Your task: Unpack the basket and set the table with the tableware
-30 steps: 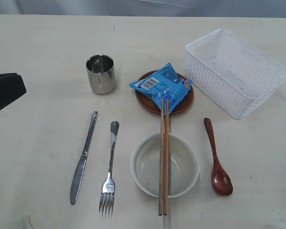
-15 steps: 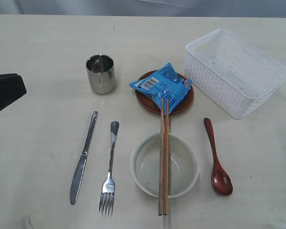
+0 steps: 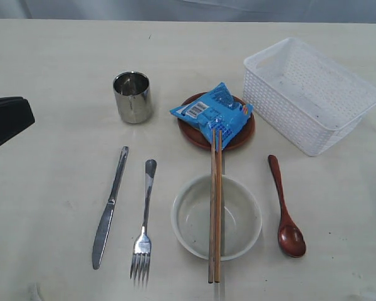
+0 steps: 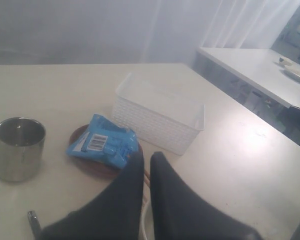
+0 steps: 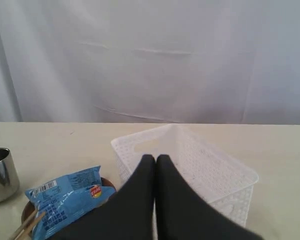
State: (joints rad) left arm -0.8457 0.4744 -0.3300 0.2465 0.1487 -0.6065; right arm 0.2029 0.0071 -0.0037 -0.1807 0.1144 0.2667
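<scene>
Plainly nothing held in either claw. On the left gripper (image 4: pixel 146 156), dark fingers drawn almost together, only a thin slit between; on the right gripper (image 5: pixel 155 159), fingers pressed flat against each other. Just beyond the left fingertips, seen from that wrist, a blue snack packet (image 4: pixel 103 146) lying on a brown plate (image 4: pixel 97 170); farther off, the basket (image 4: pixel 155 127); off to one side, the steel cup (image 4: pixel 19 150); all apart from the claw. Beyond the right fingertips, seen from that wrist, the same basket, near but untouched. In the exterior view, only a dark piece of the left arm (image 3: pixel 6 119) at the left edge, well apart from cup and knife (image 3: pixel 108 210). As for make and shape: basket of white plastic, rectangular, with lattice-pierced walls and a rolled rim, standing at the far right of the table (image 3: pixel 50 75), itself flat, pale cream, faintly grained. Cup a shiny cylinder, upright. Plate round and flat. Bowl (image 3: pixel 189 222) off-white, round, deep, nearest the front. Chopsticks (image 3: pixel 215 207) of pale wood, side by side across the bowl, far tips resting on the packet. Spoon (image 3: pixel 285 210) of dark glossy reddish wood, right of the bowl. Fork (image 3: pixel 144 219) and knife of bright metal, parallel, left of the bowl. By count: one basket, one cup, one plate, one bowl, one spoon, one fork, one knife, one packet, two chopsticks.
</scene>
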